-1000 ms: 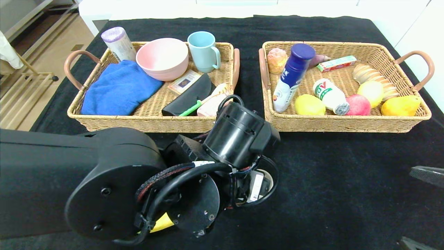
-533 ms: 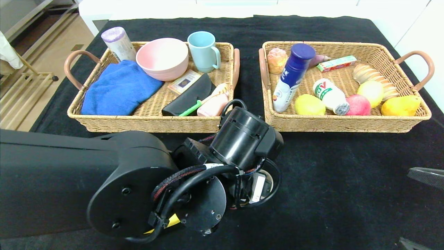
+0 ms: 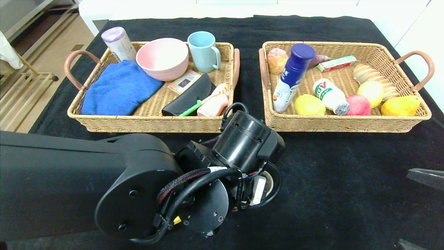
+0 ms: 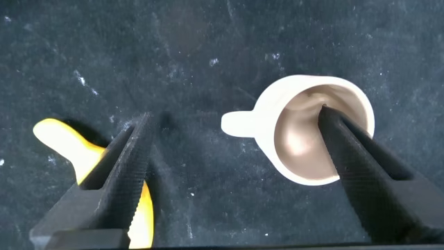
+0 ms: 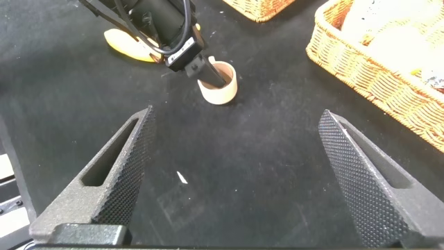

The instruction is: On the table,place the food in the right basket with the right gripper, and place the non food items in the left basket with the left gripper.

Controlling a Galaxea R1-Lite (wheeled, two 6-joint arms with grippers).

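One finger of left claw (image 4: 236,167), apart, inside small cream ceramic mug (image 4: 316,130); could tip mug if closed off-centre. Right claw (image 5: 236,173) apart, idle.

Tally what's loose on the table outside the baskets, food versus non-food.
Food: 1, banana
Non-food: 1, mug
Total: 2 in view
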